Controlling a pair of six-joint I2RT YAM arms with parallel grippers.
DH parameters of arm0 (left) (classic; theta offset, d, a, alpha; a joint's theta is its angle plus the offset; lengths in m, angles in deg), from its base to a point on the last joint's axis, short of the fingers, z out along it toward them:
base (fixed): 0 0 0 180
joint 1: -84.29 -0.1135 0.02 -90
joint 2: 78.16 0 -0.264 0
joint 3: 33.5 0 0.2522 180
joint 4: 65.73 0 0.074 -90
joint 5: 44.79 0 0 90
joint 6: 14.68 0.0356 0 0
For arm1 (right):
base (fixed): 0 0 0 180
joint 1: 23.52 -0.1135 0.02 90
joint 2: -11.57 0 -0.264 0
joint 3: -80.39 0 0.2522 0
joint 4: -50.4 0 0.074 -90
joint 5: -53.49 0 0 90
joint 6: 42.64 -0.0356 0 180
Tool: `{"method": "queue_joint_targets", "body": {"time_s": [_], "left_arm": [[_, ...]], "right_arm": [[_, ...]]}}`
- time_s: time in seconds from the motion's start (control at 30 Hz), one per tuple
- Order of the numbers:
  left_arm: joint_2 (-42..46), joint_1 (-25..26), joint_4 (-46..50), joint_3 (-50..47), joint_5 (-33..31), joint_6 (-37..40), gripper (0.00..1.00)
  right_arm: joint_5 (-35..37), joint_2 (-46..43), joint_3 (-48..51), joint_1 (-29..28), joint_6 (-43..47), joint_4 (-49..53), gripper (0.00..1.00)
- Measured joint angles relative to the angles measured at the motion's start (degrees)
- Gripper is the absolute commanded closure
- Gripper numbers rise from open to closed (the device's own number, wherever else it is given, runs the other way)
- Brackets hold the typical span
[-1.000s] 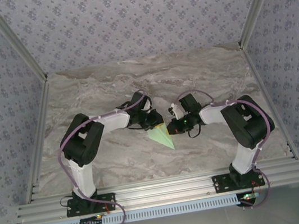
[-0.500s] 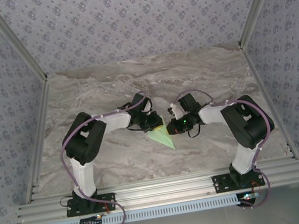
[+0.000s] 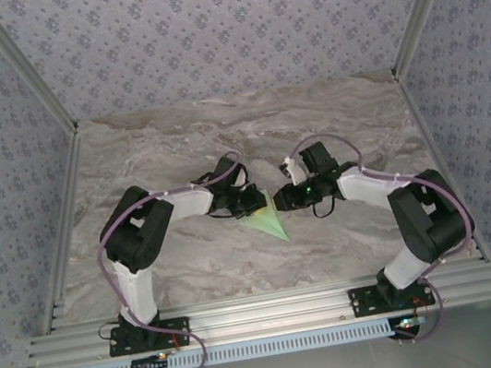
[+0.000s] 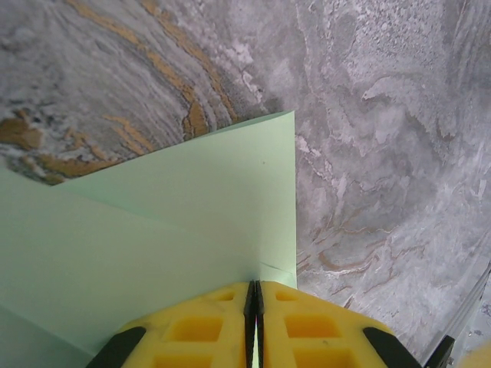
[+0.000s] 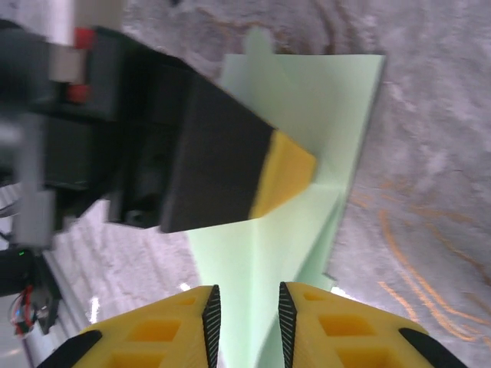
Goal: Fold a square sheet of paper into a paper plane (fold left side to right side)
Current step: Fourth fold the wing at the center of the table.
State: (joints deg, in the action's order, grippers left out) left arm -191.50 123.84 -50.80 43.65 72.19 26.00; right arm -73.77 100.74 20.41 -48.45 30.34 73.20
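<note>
- The paper plane [image 3: 269, 224] lies flat on the marbled surface [image 3: 165, 150], about midway between left and right and somewhat nearer the arms than the far wall. Its sharp tip points toward the near edge and its wide end lies between the two claws.
- It is one piece of pale mint-green paper. The wrist views show overlapping folded layers with straight edges and a crease running along it.
- The left claw [image 4: 255, 295] is at the plane's wide end. Its two yellow fingers are pressed together, pinching the paper, and a thin green sliver shows in the seam between them.
- The right claw [image 5: 245, 299] is just beside the plane on its right. Its yellow fingers stand slightly spread, with green paper visible through the gap and nothing gripped. In its wrist view the left claw's black, yellow-tipped finger rests on the paper just ahead.
- There are two arms, two claws and one folded sheet.
- The far half of the surface is bare, and there is little open marble to the left and right of the arms. Aluminium rails [image 3: 65, 222] run along both sides and the near edge, with patterned walls [image 3: 221, 29] beyond them.
</note>
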Motion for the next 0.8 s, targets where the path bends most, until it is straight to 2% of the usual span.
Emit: {"method": "queue_joint_targets", "body": {"time_s": [0.23,0.8], "left_arm": [[0.0,0.0,0.0,0.0,0.0,0.0,0.88],[0.0,0.0,0.0,0.0,0.0,0.0,0.89]], "right_arm": [[-3.5,1.9,0.5,-4.8,-1.1,-0.1,0.79],[-1.6,7.3,1.7,-6.7,-1.3,1.6,0.79]]}}
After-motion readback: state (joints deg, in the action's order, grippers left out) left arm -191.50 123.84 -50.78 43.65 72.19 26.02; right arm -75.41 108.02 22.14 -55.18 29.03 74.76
